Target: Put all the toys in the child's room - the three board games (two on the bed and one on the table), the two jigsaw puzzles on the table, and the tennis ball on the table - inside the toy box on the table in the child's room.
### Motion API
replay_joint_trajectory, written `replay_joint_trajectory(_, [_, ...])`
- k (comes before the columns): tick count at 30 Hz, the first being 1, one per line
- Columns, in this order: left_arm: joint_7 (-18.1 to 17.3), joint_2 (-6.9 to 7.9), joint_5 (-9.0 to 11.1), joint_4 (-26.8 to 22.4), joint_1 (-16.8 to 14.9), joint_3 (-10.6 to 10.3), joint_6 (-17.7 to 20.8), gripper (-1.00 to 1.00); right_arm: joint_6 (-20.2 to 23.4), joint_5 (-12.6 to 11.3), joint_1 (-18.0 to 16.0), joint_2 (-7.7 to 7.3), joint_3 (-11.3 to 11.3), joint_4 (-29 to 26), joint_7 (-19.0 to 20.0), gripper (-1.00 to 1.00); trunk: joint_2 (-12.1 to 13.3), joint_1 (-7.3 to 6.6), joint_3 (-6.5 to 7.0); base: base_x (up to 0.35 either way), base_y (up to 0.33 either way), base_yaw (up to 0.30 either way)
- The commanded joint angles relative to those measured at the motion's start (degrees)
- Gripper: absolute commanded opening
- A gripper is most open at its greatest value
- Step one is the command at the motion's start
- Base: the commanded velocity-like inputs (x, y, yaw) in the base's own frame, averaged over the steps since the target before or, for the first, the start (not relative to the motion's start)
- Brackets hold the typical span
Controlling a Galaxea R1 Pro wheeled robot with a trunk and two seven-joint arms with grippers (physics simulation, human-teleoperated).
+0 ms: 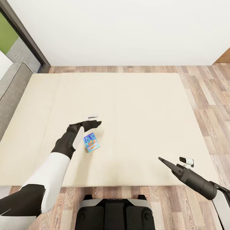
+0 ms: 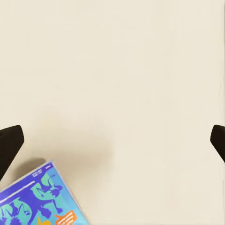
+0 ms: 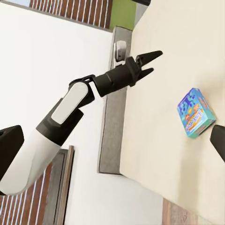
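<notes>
While open, left hand [image 1: 95, 123] beside board game [image 1: 91, 142], mid-bed [image 1: 143, 105]

A board game [image 1: 91, 142] lies on the bed [image 1: 137, 108], seemingly just beside the left tool [image 1: 94, 121].

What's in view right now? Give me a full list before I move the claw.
board game: one, blue with cartoon print, lying on the bed beside the left claw, not held
bed: one, beige mattress, grey frame edge on its left side in the head view
floor: wood planks, around the bed
wall: white, beyond the bed
door frame: dark, at the head view's far left, green seen through it
base: dark, at the bed's near edge
left claw: black, open, above the mattress just past the game
right claw: black, over the bed's near right part
</notes>
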Motion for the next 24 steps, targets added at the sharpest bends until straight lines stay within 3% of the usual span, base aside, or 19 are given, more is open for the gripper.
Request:
replay_joint_trajectory(1, [0.1, -0.02, 0.4, -0.3, 0.0, 0.0, 0.3, 1.00, 0.3, -0.2, 0.0, -0.01, 0.0, 0.0, 0.0, 1.00, -0.1, 0.03, -0.16, 0.000, 0.000, 0.000])
replay_joint_trajectory(24, [0.1, -0.21, 0.3, -1.3, -0.1, -0.1, 0.2, 1.00, 0.3, -0.2, 0.0, -0.01, 0.0, 0.0, 0.0, 1.00, -0.1, 0.03, -2.30, 0.000, 0.000, 0.000])
